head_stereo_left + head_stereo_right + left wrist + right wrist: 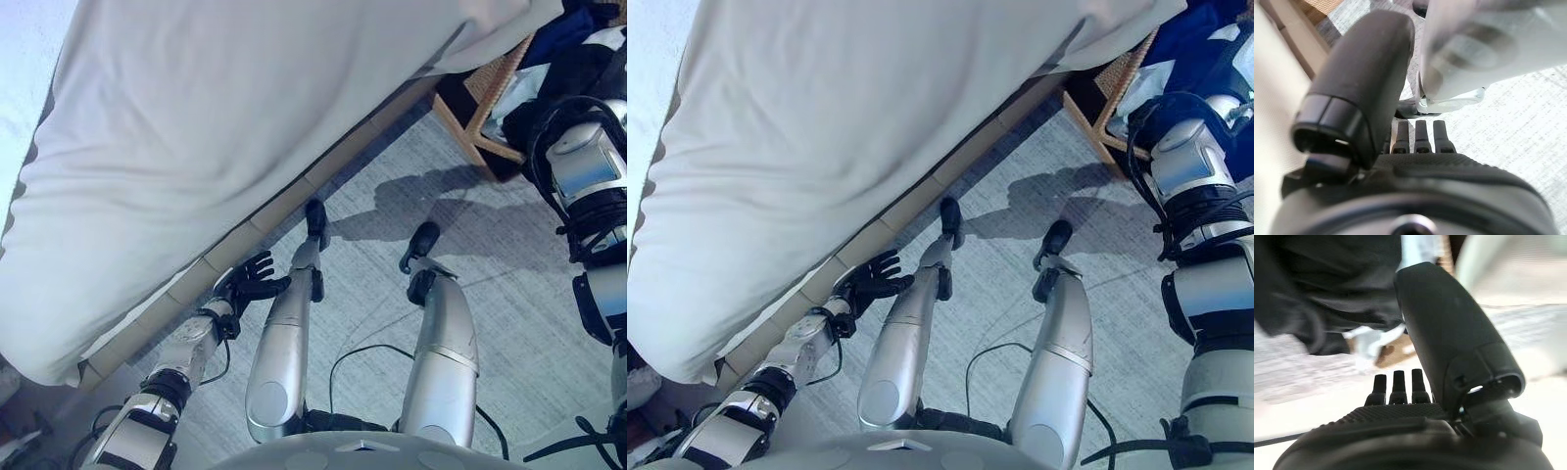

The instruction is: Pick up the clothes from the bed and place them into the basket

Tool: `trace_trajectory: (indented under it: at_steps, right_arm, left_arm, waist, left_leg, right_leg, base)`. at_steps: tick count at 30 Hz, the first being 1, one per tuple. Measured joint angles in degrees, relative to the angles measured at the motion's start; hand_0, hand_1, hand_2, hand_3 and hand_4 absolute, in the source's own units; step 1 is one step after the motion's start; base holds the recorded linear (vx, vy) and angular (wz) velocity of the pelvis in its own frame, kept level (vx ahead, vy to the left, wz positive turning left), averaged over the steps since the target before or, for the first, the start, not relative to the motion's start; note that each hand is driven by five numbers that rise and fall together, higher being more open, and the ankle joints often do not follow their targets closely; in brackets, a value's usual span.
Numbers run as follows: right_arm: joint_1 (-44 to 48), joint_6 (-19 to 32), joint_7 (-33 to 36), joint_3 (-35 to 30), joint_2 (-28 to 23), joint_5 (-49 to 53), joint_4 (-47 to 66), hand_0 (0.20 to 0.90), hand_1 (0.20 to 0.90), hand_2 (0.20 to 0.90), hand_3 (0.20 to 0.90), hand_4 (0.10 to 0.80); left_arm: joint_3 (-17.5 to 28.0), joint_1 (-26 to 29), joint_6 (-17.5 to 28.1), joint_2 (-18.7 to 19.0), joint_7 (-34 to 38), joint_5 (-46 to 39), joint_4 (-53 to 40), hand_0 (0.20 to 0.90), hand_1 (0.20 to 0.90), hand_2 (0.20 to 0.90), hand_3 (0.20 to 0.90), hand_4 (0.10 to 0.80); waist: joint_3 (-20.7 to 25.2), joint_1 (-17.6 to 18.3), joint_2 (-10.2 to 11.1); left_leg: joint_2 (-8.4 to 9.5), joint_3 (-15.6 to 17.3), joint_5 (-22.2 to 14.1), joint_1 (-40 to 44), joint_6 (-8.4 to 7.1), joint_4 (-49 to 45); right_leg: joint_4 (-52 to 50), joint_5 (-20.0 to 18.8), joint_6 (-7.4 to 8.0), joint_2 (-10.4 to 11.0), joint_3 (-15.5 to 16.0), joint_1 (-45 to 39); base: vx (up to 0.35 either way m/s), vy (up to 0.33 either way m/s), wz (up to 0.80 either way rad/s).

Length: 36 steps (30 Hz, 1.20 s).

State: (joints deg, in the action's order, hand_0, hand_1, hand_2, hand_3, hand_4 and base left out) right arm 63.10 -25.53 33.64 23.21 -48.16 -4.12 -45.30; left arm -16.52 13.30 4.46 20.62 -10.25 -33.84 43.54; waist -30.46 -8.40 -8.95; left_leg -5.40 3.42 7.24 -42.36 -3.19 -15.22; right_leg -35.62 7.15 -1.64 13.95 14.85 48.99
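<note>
The bed (196,127) fills the upper left under a plain white cover; I see no loose garment on the part in view. The wicker basket (490,88) stands on the floor at the upper right, holding dark blue clothes (1195,39), black clothes (578,69) and a white piece (519,88). My left hand (253,279) hangs open beside the bed's wooden side rail, holding nothing. My right arm reaches up toward the basket. In its wrist view my right hand (1400,416) has straight, empty fingers, with black cloth (1317,289) just past them.
Grey carpet (509,294) covers the floor between the bed and the basket. The bed's light wooden frame (294,196) runs diagonally from lower left to upper right. The basket's wooden leg (460,132) stands near the bed's corner.
</note>
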Motion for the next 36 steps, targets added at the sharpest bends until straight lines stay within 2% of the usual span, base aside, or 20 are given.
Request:
trace_trajectory:
  at_steps: [3, 7, 8, 10, 14, 16, 19, 21, 22, 23, 24, 25, 28, 33, 34, 35, 36]
  right_arm:
    - [-0.4, 2.4, 1.7, -0.9, 0.1, 0.7, 2.3, 0.9, 0.9, 0.9, 0.9, 0.8]
    - [-3.2, 4.4, 2.4, -4.7, 0.5, 0.7, 5.0, 0.9, 0.9, 0.9, 0.9, 0.8]
    - [-3.3, 4.7, 2.8, -5.2, 0.2, 0.7, 6.2, 0.9, 0.9, 0.9, 0.9, 0.8]
    - [-3.9, 5.7, 2.8, -6.7, 0.2, 0.7, 7.9, 0.9, 0.9, 0.9, 0.9, 0.8]
    - [-8.3, 6.7, 2.3, -12.3, -1.4, 0.7, 16.9, 0.9, 0.9, 0.9, 0.9, 0.8]
    - [-12.8, 8.4, 2.1, -17.9, -2.9, 2.2, 22.8, 0.9, 0.9, 0.9, 0.9, 0.8]
    - [-21.0, 12.2, 1.9, -26.4, -2.2, 8.9, 27.6, 0.9, 0.9, 0.9, 0.9, 0.8]
    - [-26.4, 16.2, 0.2, -30.5, 1.0, 18.3, 29.1, 0.9, 0.9, 0.9, 0.9, 0.8]
    - [-28.7, 18.0, -1.7, -33.7, 4.9, 24.4, 30.4, 0.9, 0.9, 0.9, 0.9, 0.8]
    - [-30.1, 19.0, -2.7, -34.7, 7.2, 27.9, 31.0, 0.9, 0.9, 0.9, 0.9, 0.8]
    - [-33.8, 20.6, -5.3, -34.9, 10.5, 32.6, 31.1, 0.9, 0.9, 0.9, 0.9, 0.8]
    - [-39.2, 22.5, -10.7, -35.2, 14.6, 38.4, 31.2, 0.9, 0.9, 0.9, 0.9, 0.8]
    - [-51.1, 23.1, -22.9, -34.7, 21.4, 47.3, 29.4, 0.9, 0.9, 0.9, 0.9, 0.8]
    - [-60.5, 22.5, -31.6, -33.5, 26.6, 48.0, 22.0, 0.9, 0.9, 0.9, 0.9, 0.8]
    - [-61.4, 22.6, -32.5, -33.4, 27.1, 47.3, 20.6, 0.9, 0.9, 0.9, 0.9, 0.8]
    - [-62.9, 22.5, -33.5, -32.4, 27.4, 46.1, 18.5, 0.9, 0.9, 0.9, 0.9, 0.8]
    - [-64.1, 22.4, -34.8, -31.4, 27.4, 45.0, 16.6, 0.9, 0.9, 0.9, 0.9, 0.8]
  left_arm:
    - [0.1, 0.0, 0.3, 0.0, 0.7, 0.0, 0.1, 0.9, 0.9, 0.9, 0.9, 0.8]
    - [0.1, -0.1, -0.1, 0.0, 0.9, 0.1, 0.7, 0.9, 0.9, 0.9, 0.9, 0.8]
    - [0.2, -0.2, -0.4, 0.1, 0.9, 0.1, 0.8, 0.9, 0.9, 0.9, 0.9, 0.8]
    - [0.7, 0.0, -1.2, 0.1, 0.9, 0.2, 1.7, 0.9, 0.9, 0.9, 0.9, 0.8]
    - [3.9, -1.7, -2.7, 0.4, 0.9, 0.8, 2.9, 0.9, 0.9, 0.9, 0.9, 0.8]
    - [6.5, -2.7, -3.4, 1.3, 0.7, 2.7, 3.1, 0.9, 0.9, 0.9, 0.9, 0.8]
    - [9.5, -3.8, -4.7, 2.4, 0.7, 5.9, 6.3, 0.9, 0.9, 0.9, 0.9, 0.8]
    - [10.2, -6.3, -4.8, 3.3, 0.5, 8.2, 8.7, 0.9, 0.9, 0.9, 0.9, 0.8]
    - [10.6, -6.4, -5.6, 2.9, 0.5, 9.4, 11.0, 0.9, 0.9, 0.9, 0.9, 0.8]
    - [10.6, -6.7, -5.9, 2.4, 0.5, 9.9, 12.6, 0.9, 0.9, 0.9, 0.9, 0.8]
    - [10.5, -8.1, -6.1, 1.6, 0.4, 11.1, 14.3, 0.9, 0.9, 0.9, 0.9, 0.8]
    - [10.5, -10.1, -6.5, 0.6, 0.0, 11.7, 15.8, 0.9, 0.9, 0.9, 0.9, 0.8]
    - [10.6, -12.0, -6.3, -1.8, -0.6, 12.1, 17.1, 0.9, 0.9, 0.9, 0.9, 0.8]
    - [10.7, -12.2, -5.3, -3.3, -1.8, 13.1, 17.4, 0.9, 0.9, 0.9, 0.9, 0.8]
    - [10.7, -12.3, -5.2, -3.3, -1.9, 13.1, 17.8, 0.9, 0.9, 0.9, 0.9, 0.8]
    - [10.8, -12.8, -5.2, -3.2, -2.0, 13.2, 18.2, 0.9, 0.9, 0.9, 0.9, 0.8]
    - [10.8, -13.5, -5.2, -3.2, -2.1, 13.2, 18.2, 0.9, 0.9, 0.9, 0.9, 0.8]
  waist:
    - [-0.6, 0.1, 1.0]
    - [-1.5, 0.7, 2.3]
    - [-1.5, 1.3, 2.5]
    - [-1.6, 1.7, 2.7]
    - [-1.1, 3.0, 3.8]
    - [-0.5, 3.5, 5.6]
    - [1.5, 4.1, 9.3]
    - [5.8, 4.9, 12.1]
    - [6.2, 5.4, 12.7]
    - [6.6, 5.6, 12.8]
    - [9.8, 6.0, 13.2]
    - [14.3, 6.7, 13.5]
    - [18.9, 8.4, 12.9]
    - [21.2, 10.7, 12.1]
    - [21.5, 10.8, 12.1]
    - [22.6, 11.2, 12.4]
    - [23.4, 11.4, 12.4]
  left_leg:
    - [-0.61, 0.1, -1.1, 0.3, 0.68, -2.5]
    - [-0.64, 0.8, -2.5, 6.0, 0.9, -2.4]
    - [-0.57, 1.0, -2.8, 8.0, 0.89, -2.2]
    - [-0.53, 2.0, -3.0, 12.5, 1.12, -0.6]
    - [1.35, 4.1, -2.9, 24.4, 1.12, 6.8]
    - [2.04, 4.9, -2.6, 27.6, 1.31, 9.2]
    - [3.19, 5.7, -2.4, 32.5, 1.14, 12.3]
    - [3.42, 6.7, -2.7, 34.2, 1.24, 13.7]
    - [3.15, 7.4, -2.3, 37.5, 1.42, 14.7]
    - [2.97, 7.8, -2.3, 39.8, 1.39, 15.7]
    - [2.73, 8.2, -3.1, 41.5, 1.23, 16.7]
    - [2.62, 9.2, -3.4, 43.1, 0.86, 18.2]
    - [2.32, 10.5, -3.6, 47.9, 0.85, 20.3]
    - [2.27, 11.5, -4.0, 49.9, 0.97, 20.3]
    - [2.28, 11.6, -4.0, 50.3, 0.94, 20.4]
    - [2.37, 11.9, -4.7, 50.3, 0.77, 20.6]
    - [2.33, 12.0, -4.8, 50.5, 0.68, 20.6]
  right_leg:
    - [1.9, -1.7, 0.38, -0.8, 0.1, -2.2]
    - [6.7, -3.5, 1.07, -1.6, -0.2, -9.4]
    - [9.1, -4.5, 1.87, -2.0, -0.5, -12.2]
    - [13.9, -6.9, 2.52, -2.7, -1.0, -17.6]
    - [26.7, -9.9, 4.7, -3.0, -2.0, -30.4]
    - [31.0, -11.7, 5.47, -2.9, -2.4, -34.3]
    - [34.9, -14.5, 5.81, -2.8, -3.3, -39.2]
    - [36.4, -15.4, 6.46, -2.9, -3.4, -40.3]
    - [36.8, -16.2, 6.32, -3.4, -3.4, -43.0]
    - [36.9, -16.2, 6.32, -3.7, -3.3, -44.7]
    - [37.9, -16.1, 6.36, -4.1, -3.3, -45.9]
    - [39.3, -16.1, 6.35, -4.5, -3.4, -47.0]
    - [40.8, -16.1, 6.36, -5.2, -3.5, -51.0]
    - [40.8, -16.0, 6.61, -5.3, -4.0, -52.6]
    - [40.8, -15.6, 7.02, -5.2, -4.2, -52.9]
    - [40.8, -14.5, 8.3, -5.0, -4.3, -52.9]
    - [40.8, -14.1, 8.61, -4.9, -4.3, -53.0]
  base:
    - [-0.001, 0.144, -0.15]
    - [0.013, 0.145, -0.14]
    - [0.025, 0.185, -0.24]
    - [0.053, 0.16, -0.25]
    - [0.115, 0.156, -0.23]
    - [0.094, 0.137, -0.12]
    - [0.15, 0.129, -0.05]
    - [0.206, 0.137, -0.19]
    - [0.166, 0.094, -0.23]
    - [0.157, 0.112, -0.29]
    - [0.167, 0.127, -0.37]
    - [0.171, 0.14, -0.36]
    - [0.085, 0.08, -0.19]
    - [0.026, 0.043, -0.11]
    - [-0.011, 0.027, -0.06]
    - [-0.022, 0.024, -0.06]
    - [-0.014, 0.02, -0.06]
